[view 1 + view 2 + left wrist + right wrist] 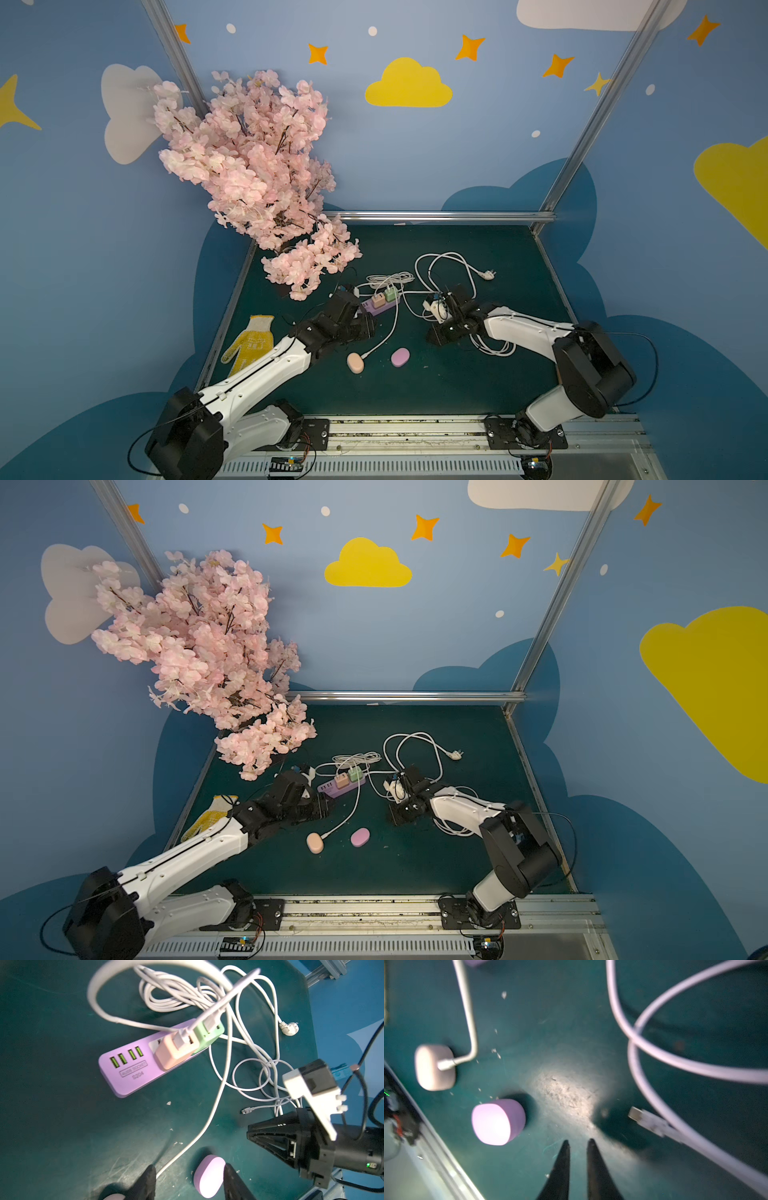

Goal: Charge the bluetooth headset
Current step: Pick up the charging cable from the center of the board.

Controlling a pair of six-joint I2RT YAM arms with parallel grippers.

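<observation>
My left gripper [189, 1172] spread wide, holding nothing; purple headset case [208, 1176] lies on green mat [62, 1126], seen between its fingers in wrist view, not clamped. My right gripper [578, 1144] parted by narrow gap, empty; loose cable plug [645, 1121] on mat just beside it. Peach headset case [435, 1067] near purple one, white cable [467, 1012] plugged in. Purple power strip [133, 1068] carries peach adapter [172, 1053], green adapter [207, 1034]

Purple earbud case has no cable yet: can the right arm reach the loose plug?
Probably yes. The loose plug lies uncovered on the mat beside the right gripper, jaws slightly apart and empty. A thick white cord runs alongside, not over its tip.
</observation>
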